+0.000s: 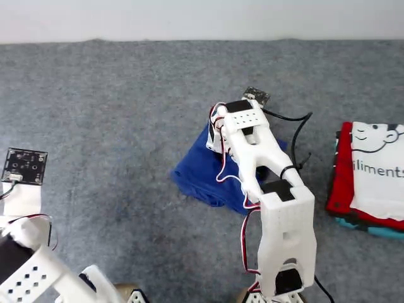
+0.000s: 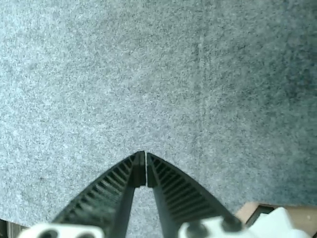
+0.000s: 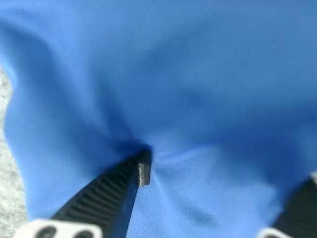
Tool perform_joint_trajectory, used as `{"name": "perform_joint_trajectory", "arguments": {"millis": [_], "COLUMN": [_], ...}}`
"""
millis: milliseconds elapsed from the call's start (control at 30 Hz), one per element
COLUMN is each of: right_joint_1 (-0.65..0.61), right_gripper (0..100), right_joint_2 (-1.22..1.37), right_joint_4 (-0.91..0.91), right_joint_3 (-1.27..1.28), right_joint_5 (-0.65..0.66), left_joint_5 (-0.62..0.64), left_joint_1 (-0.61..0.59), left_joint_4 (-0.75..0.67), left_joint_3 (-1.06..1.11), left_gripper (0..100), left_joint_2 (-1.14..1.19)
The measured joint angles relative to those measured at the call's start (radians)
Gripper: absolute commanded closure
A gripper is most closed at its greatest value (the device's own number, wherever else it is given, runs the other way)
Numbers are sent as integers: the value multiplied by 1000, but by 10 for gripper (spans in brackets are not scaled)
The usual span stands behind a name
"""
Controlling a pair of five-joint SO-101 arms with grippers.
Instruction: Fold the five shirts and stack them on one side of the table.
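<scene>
A blue shirt (image 1: pixel 201 172) lies bunched on the grey mat near the middle of the table. The right arm (image 1: pixel 255 148) reaches over it from the front. In the right wrist view my right gripper (image 3: pixel 225 178) stands open and pressed down into the blue shirt (image 3: pixel 188 89), one fingertip (image 3: pixel 143 171) dug into a fold, the other finger at the picture's edge. My left gripper (image 2: pixel 146 161) is shut with nothing in it, hanging over bare grey mat (image 2: pixel 148 74). The left arm (image 1: pixel 28 268) sits at the front left corner.
A stack of folded shirts (image 1: pixel 372 180) rests at the table's right edge, a white printed one on top of red and teal ones. A black cable (image 1: pixel 300 136) loops beside the right arm. Bare grey mat (image 1: pixel 101 113) stretches across the left and back.
</scene>
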Motion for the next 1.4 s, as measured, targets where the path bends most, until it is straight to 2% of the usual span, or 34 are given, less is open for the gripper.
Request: {"name": "perform_joint_trajectory", "arguments": {"millis": [100, 333, 400, 567, 733, 900, 1067, 1267, 1400], "right_joint_1": [3, 40, 43, 63, 64, 83, 135, 239, 327], "right_gripper": [905, 934, 995, 988, 990, 990, 990, 990, 990], "right_joint_2": [52, 199, 233, 273, 262, 146, -89, -420, -618], "right_joint_4": [77, 276, 316, 388, 420, 420, 420, 420, 420], "right_joint_3": [-89, -333, -388, -466, -476, -396, -222, -21, 29], "right_joint_5": [17, 23, 23, 66, 226, 402, 629, 1014, 1142], "left_joint_5": [0, -54, -68, -71, -72, -72, -72, -72, -72], "left_joint_1": [0, 0, 0, 0, 0, 0, 0, 0, 0], "left_joint_4": [-17, -21, -26, -28, -28, -28, -28, -28, -28], "left_joint_3": [0, 0, 0, 0, 0, 0, 0, 0, 0], "left_gripper": [985, 985, 985, 985, 985, 985, 985, 985, 985], "left_joint_2": [0, 0, 0, 0, 0, 0, 0, 0, 0]}}
